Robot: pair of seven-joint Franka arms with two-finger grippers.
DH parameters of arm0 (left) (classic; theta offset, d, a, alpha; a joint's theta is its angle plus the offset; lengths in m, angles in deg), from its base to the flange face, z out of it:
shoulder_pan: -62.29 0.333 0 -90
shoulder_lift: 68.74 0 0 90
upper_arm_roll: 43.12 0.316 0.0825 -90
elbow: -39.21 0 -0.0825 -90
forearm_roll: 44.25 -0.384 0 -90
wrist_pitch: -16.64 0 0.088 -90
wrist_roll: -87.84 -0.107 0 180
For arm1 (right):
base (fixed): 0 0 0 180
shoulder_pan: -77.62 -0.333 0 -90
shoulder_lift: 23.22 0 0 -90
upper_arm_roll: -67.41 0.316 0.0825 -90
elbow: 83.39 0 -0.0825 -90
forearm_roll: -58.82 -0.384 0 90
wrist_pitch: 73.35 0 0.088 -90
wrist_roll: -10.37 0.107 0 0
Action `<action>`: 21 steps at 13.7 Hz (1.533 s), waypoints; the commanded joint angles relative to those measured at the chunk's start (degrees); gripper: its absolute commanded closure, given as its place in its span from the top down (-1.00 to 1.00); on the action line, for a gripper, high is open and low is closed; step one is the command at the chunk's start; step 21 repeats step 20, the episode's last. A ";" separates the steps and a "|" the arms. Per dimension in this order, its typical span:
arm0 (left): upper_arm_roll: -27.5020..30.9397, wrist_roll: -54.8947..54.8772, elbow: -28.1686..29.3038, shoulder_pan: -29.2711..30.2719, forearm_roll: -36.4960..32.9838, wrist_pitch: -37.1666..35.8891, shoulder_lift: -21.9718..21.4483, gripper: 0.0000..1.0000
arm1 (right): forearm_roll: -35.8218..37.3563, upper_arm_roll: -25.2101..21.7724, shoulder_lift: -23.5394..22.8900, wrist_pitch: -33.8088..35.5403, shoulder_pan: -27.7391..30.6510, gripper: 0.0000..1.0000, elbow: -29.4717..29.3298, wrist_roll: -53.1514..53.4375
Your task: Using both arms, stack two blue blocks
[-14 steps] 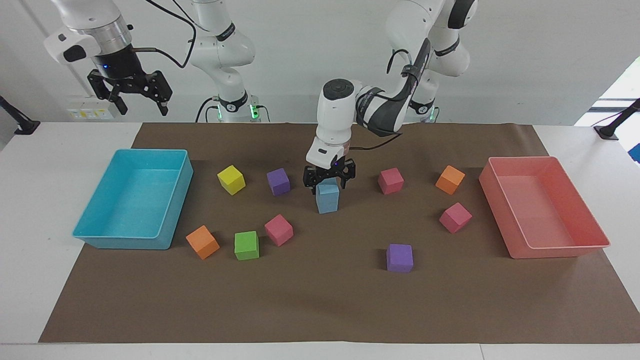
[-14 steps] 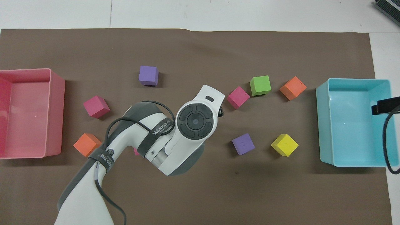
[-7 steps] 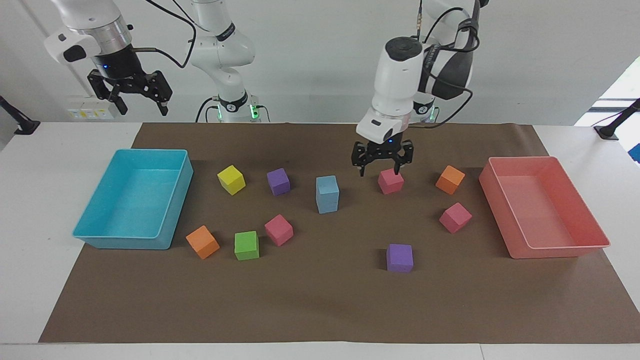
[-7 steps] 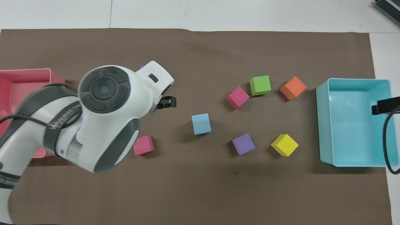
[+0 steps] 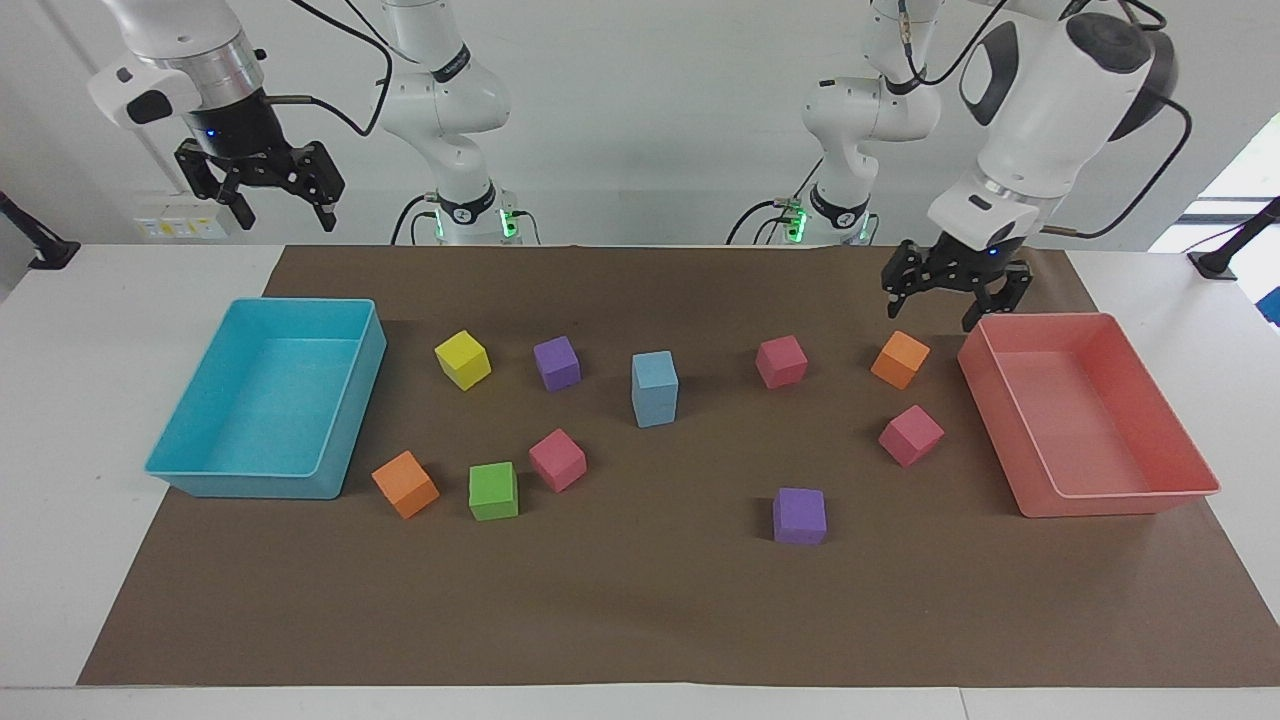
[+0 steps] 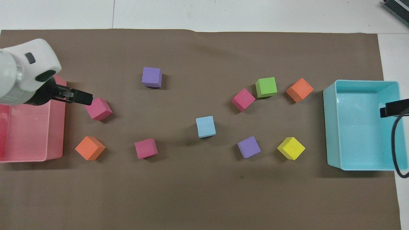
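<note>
The two blue blocks stand stacked in the middle of the brown mat, the upper one (image 5: pixel 655 371) squarely on the lower one (image 5: pixel 655 406). From overhead only the upper block's top face (image 6: pixel 205 126) shows. Nothing touches the stack. My left gripper (image 5: pixel 947 306) is open and empty. It is raised over the mat beside the pink tray (image 5: pixel 1110 500). My right gripper (image 5: pixel 287 218) is open and empty. It waits high over the turquoise tray's (image 5: pixel 250 486) end of the table.
Loose cubes lie around the stack: a yellow cube (image 5: pixel 462 358), purple cubes (image 5: pixel 557 362) (image 5: pixel 799 515), pink cubes (image 5: pixel 781 361) (image 5: pixel 911 435) (image 5: pixel 557 459), a green cube (image 5: pixel 493 490) and two orange cubes (image 5: pixel 405 483). The trays stand at the mat's two ends.
My left gripper let go of the upper blue block, rose and swung away toward the pink tray. The stack stays standing. My right arm has not moved.
</note>
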 commanded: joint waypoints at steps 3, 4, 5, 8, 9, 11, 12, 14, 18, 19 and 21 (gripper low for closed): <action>-0.70 -1.90 -9.06 3.99 0.56 -11.02 -0.23 1.00 | -0.61 0.20 0.92 0.63 0.23 1.00 0.61 -0.61; -0.87 -1.63 -7.85 4.08 0.57 -12.60 -1.98 1.00 | -0.61 0.20 0.92 0.63 0.23 1.00 0.61 -0.61; -0.79 -1.11 -4.87 4.08 0.57 -13.05 -3.56 1.00 | -0.61 0.20 0.84 0.63 0.23 1.00 0.61 -0.61; -0.87 -1.01 -2.21 4.08 -1.09 -12.18 -5.34 1.00 | -0.61 0.20 0.92 0.63 0.23 1.00 0.61 -0.61; -0.87 -1.01 -2.82 3.99 -2.15 -11.83 -5.07 1.00 | -0.61 0.20 0.92 0.63 0.23 1.00 0.61 -0.61; -0.87 -1.01 -3.26 4.08 -2.42 -11.74 -4.90 1.00 | -0.61 0.20 0.84 0.63 0.23 1.00 0.61 -0.61; -0.87 -0.93 -3.26 4.17 -2.51 -11.74 -4.90 1.00 | -0.61 0.20 0.83 0.63 0.23 1.00 0.61 -0.70; -0.87 -0.23 -2.91 4.17 -3.03 -11.74 -4.98 1.00 | -0.61 0.20 0.92 0.63 0.23 1.00 0.61 -0.61; -0.87 3.29 -2.82 3.99 -3.04 -11.74 -5.16 1.00 | -0.61 0.90 0.92 2.38 0.15 1.00 0.61 -1.05; -0.87 3.29 -2.82 3.99 -3.04 -11.82 -5.07 1.00 | -1.13 1.25 1.01 2.30 0.23 1.00 0.61 0.26; -0.87 3.29 -2.65 3.99 -3.04 -11.91 -5.16 1.00 | -2.00 1.16 1.01 2.38 0.32 1.00 0.70 0.96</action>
